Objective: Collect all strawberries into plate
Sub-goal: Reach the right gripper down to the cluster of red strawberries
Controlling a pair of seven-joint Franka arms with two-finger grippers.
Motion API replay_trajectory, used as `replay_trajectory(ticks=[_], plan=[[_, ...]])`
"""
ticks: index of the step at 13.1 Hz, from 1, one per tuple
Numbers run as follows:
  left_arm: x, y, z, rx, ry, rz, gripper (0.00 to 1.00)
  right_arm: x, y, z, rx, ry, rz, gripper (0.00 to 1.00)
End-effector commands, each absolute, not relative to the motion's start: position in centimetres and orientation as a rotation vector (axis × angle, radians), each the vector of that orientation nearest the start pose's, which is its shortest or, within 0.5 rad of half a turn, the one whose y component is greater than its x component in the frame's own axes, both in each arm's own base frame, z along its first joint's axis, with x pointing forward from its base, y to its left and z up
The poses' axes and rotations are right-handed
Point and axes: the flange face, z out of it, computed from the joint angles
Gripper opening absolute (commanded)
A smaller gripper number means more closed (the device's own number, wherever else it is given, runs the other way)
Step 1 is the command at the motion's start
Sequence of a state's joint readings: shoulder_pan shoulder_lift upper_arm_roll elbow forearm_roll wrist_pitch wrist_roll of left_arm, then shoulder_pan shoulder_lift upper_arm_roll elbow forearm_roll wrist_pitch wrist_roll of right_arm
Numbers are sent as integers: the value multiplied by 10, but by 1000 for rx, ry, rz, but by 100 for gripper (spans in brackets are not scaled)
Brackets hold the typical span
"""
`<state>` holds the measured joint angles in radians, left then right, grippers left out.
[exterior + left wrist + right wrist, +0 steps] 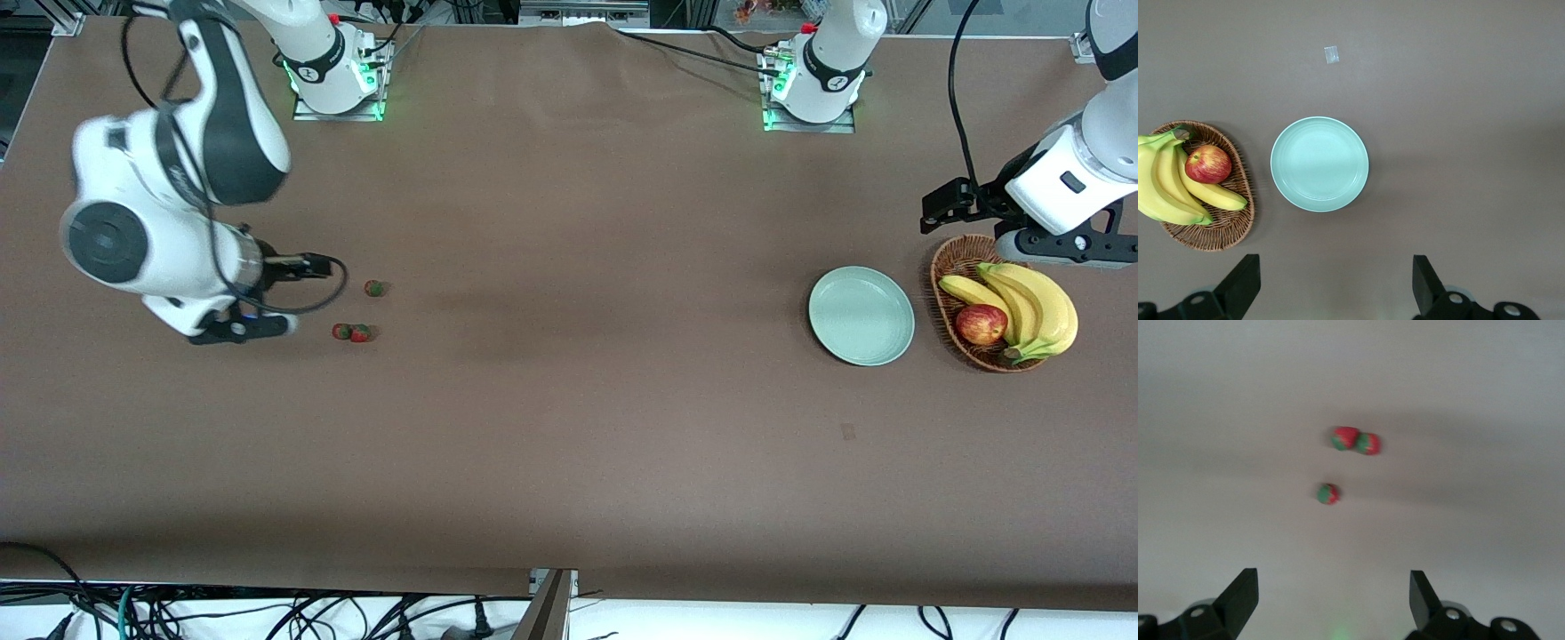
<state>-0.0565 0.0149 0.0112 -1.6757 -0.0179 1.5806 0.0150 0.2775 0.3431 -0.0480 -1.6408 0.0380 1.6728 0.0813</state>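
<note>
Three strawberries lie on the brown table near the right arm's end. One [374, 288] lies alone; two [341, 332] [360, 333] touch each other, nearer the front camera. In the right wrist view they show as a pair [1345, 438] [1369, 444] and a single one [1328, 494]. My right gripper [242, 327] [1331, 603] is open and empty, up over the table beside them. The mint-green plate [861, 315] [1319, 164] is empty, toward the left arm's end. My left gripper [1062, 247] [1336, 287] is open and empty, up over the table beside the basket.
A wicker basket [944, 277] [1231, 227] with bananas [1036, 307] and a red apple [981, 324] stands beside the plate, at the left arm's end. A small pale mark [847, 432] lies on the cloth nearer the front camera than the plate.
</note>
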Motion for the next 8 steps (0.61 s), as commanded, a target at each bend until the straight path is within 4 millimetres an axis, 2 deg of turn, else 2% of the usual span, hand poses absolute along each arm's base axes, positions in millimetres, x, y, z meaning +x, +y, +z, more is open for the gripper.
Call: replay_trajectory(ticks=[1,3,5,6,8], plan=[[551,-25,576,-3135,120,142,100,574,146,358,-3103,-188,478,100],[551,-25,576,-3135,120,142,100,540,138,306,-3074,-134,437,100],[551,-25,576,-3140,120,142,100,502,128,253,-3088,-114,308,100],[551,-25,576,-3142,120,142,100,495,128,237,-3093,-116,260,100],[551,-25,576,-3142,120,142,100,493,132,226,-3095,-119,244,100]])
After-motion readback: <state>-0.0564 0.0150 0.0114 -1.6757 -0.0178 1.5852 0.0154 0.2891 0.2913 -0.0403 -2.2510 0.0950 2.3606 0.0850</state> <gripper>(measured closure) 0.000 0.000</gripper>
